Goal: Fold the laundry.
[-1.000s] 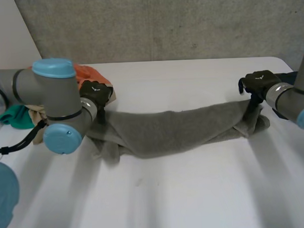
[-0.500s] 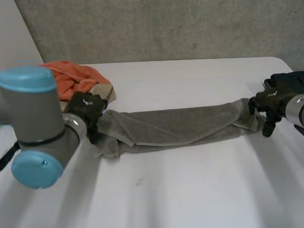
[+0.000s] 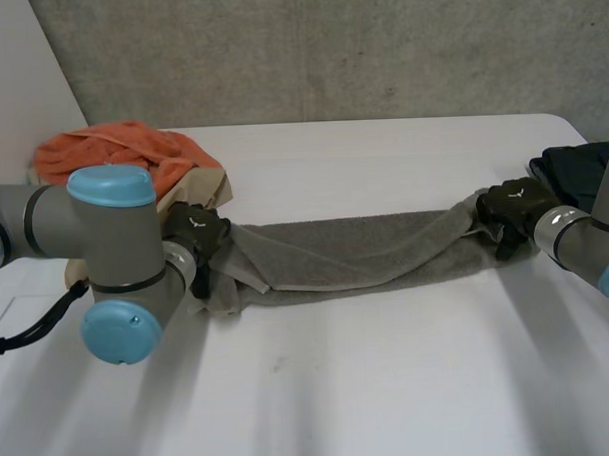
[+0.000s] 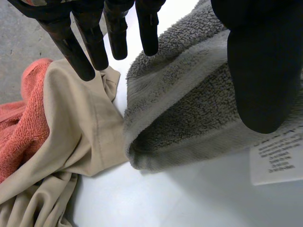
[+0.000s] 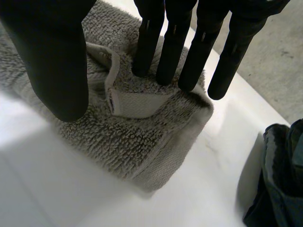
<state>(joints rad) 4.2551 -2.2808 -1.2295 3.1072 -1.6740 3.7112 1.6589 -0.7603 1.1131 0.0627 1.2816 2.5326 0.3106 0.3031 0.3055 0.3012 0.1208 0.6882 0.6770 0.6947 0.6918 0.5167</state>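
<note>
The grey towel (image 3: pixel 355 251) lies across the middle of the desk (image 3: pixel 370 386) as a long, loosely folded band running from left to right. The left hand (image 3: pixel 195 230) is over the towel's left end. Its fingers (image 4: pixel 117 38) are straight and wide apart from the thumb, and they hold nothing. A white label (image 4: pixel 277 158) sticks out at this end. The right hand (image 3: pixel 511 203) is at the right end, also wide, and its straight fingers (image 5: pixel 173 47) touch the folded corner. Farther back, a beige cloth (image 3: pixel 198 184) and an orange towel (image 3: pixel 122 152) lie at the far left corner. The beige cloth is just beside the grey towel. A dark cloth (image 3: pixel 573 169) lies at the right edge.
</note>
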